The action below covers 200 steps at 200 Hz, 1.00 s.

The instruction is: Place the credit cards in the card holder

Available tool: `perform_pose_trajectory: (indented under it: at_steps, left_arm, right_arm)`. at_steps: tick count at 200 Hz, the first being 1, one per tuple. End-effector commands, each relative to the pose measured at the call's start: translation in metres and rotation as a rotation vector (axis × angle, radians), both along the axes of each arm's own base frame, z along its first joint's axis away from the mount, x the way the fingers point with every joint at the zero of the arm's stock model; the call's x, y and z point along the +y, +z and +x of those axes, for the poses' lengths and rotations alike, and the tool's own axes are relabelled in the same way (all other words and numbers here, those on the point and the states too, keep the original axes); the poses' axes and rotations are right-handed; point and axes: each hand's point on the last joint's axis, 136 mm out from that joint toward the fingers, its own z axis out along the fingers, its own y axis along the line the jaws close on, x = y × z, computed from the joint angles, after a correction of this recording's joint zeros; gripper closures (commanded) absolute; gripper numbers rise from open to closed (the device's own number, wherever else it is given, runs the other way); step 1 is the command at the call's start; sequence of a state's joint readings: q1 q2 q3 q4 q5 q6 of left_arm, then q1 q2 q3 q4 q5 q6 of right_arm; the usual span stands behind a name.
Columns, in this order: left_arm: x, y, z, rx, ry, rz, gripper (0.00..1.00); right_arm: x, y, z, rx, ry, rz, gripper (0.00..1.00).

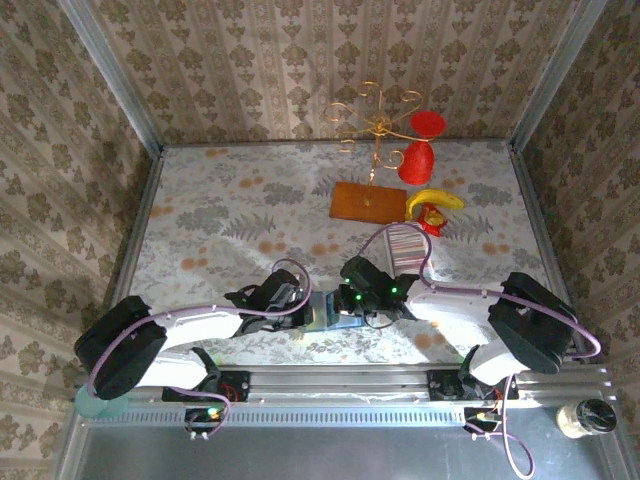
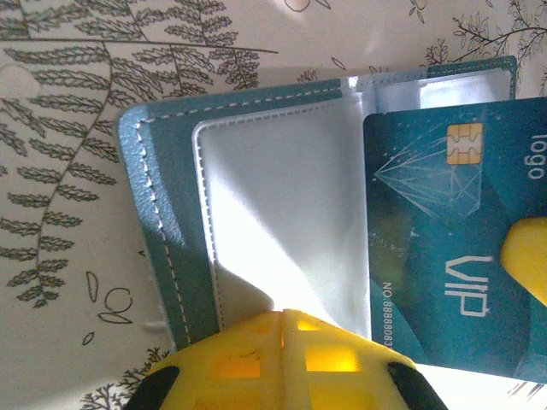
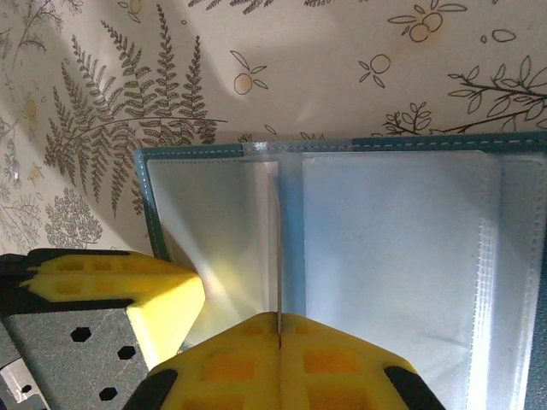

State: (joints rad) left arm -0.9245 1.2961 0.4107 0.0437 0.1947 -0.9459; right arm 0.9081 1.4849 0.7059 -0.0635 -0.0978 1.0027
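Holder (image 2: 158,231) looks like teal faux leather, fine-grained and matt, with white thread stitching round the edge. The sleeves (image 2: 282,196) inside are clear soft plastic, pretty shiny and catching glare. Card (image 2: 427,222) is smooth glossy plastic with a gold metallic chip (image 2: 464,143). Left gripper (image 2: 282,318) tips are yellow moulded plastic, dull finish. Bench (image 1: 220,215) has a printed matt cover, cloth or vinyl, can't tell. Board (image 1: 368,203) looks like wood, stand (image 1: 378,115) is shiny gold wire.

Left end effector (image 2: 282,318), right end effector (image 3: 279,319) crowding card holder (image 2: 162,222), credit card (image 2: 427,231) between them, tablecloth (image 1: 200,210) open left
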Motion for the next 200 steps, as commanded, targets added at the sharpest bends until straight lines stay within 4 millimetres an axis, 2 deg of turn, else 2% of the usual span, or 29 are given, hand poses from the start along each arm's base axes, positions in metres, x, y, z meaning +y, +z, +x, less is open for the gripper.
perform_pose_trajectory:
  at_steps: [1, 27, 90, 200]
  left_arm:
    - [0.01, -0.013, -0.008, 0.016, -0.007, 0.045, 1.0]
    - [0.011, -0.014, -0.008, 0.02, -0.001, 0.044, 1.0]
    - [0.01, -0.014, -0.009, 0.018, -0.003, 0.041, 1.0]
    - [0.01, -0.015, -0.01, 0.021, -0.004, 0.042, 1.0]
  right_arm:
    - [-0.005, -0.001, 0.0, -0.004, -0.032, -0.001, 1.0]
    - [0.001, -0.005, 0.0, 0.024, -0.038, 0.008, 1.0]
    - [0.0, -0.011, -0.001, 0.051, -0.086, 0.034, 1.0]
    - [0.01, 0.001, 0.001, 0.043, -0.13, 0.192, 1.0]
